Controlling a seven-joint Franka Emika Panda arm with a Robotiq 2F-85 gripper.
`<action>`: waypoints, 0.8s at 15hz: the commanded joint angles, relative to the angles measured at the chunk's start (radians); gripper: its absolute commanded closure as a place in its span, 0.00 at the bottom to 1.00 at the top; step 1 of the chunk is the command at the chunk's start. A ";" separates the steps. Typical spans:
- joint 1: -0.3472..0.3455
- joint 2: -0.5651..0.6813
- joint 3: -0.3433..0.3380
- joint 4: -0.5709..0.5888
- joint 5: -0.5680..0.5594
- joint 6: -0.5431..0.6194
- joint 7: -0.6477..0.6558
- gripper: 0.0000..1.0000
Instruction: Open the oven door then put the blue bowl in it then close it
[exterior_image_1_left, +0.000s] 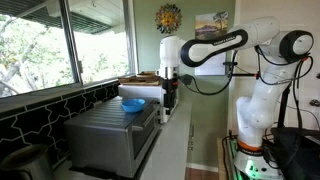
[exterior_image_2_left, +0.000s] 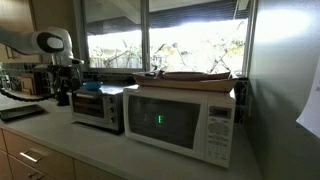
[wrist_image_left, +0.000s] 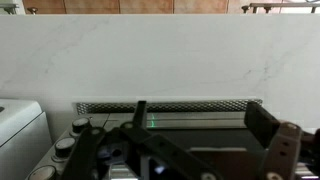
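Note:
The silver-grey oven (exterior_image_1_left: 105, 135) with a ribbed top stands on the counter and shows in both exterior views (exterior_image_2_left: 97, 110). Its door (exterior_image_2_left: 92, 111) looks shut. The blue bowl (exterior_image_1_left: 132, 104) sits on top of the oven, and a bluish patch marks it there (exterior_image_2_left: 90, 87). My gripper (exterior_image_1_left: 170, 90) hangs in front of the oven's upper front edge (exterior_image_2_left: 63, 92). In the wrist view the gripper (wrist_image_left: 200, 115) is open and empty, its two fingers spread over the dark oven front (wrist_image_left: 195, 122). The oven's knobs (wrist_image_left: 75, 127) are at the left there.
A white microwave (exterior_image_2_left: 180, 120) stands next to the oven, with a flat wooden tray (exterior_image_2_left: 190, 75) on top. Windows run behind the counter (exterior_image_1_left: 60, 50). The robot's base (exterior_image_1_left: 250, 130) is beside the counter's end. A white marbled surface (wrist_image_left: 160, 55) fills the wrist view.

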 joint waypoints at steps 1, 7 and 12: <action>0.010 0.002 -0.008 0.003 -0.004 -0.003 0.004 0.00; -0.025 0.019 0.012 0.025 0.037 -0.002 0.221 0.00; -0.026 -0.008 0.005 -0.017 0.159 0.064 0.404 0.00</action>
